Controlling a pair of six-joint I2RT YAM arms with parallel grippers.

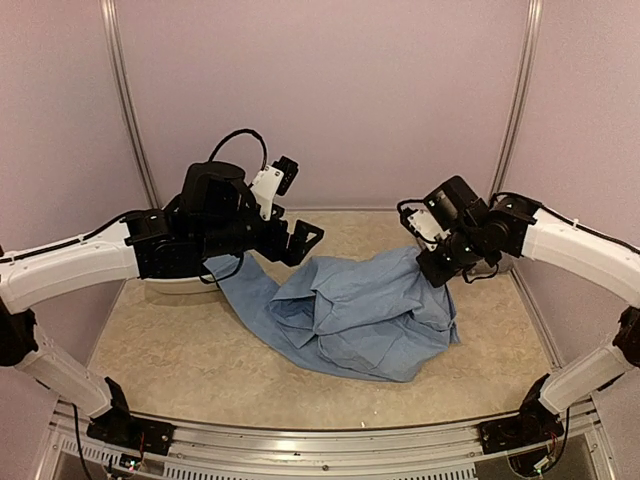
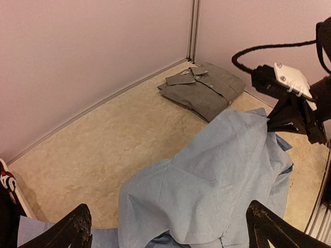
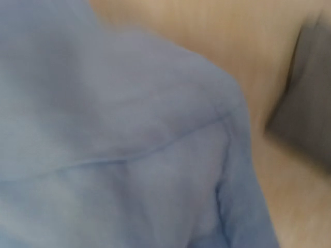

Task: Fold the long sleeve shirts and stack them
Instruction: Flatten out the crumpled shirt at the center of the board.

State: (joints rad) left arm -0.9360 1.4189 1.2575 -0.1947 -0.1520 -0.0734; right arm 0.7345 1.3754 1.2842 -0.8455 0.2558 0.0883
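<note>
Sprawling across the middle of the tabletop (image 1: pixel 150 350), one light blue shirt (image 1: pixel 360 315) is lying crumpled. Its far right corner is rising to the right gripper (image 1: pixel 440 268), whose fingers are pressing together on that cloth. The left gripper (image 1: pixel 303 243) is hanging over the shirt's left end with its fingers spread wide, holding nothing. The left wrist camera is showing what the overhead view is hiding behind the right arm: one grey shirt (image 2: pixel 204 88), folded with its collar up, sitting in the far right corner of the tabletop just beyond the blue one. The right wrist camera is giving blurred blue cloth, bare tabletop and part of the grey shirt. Two shirts are showing in all, and two arms.
</note>
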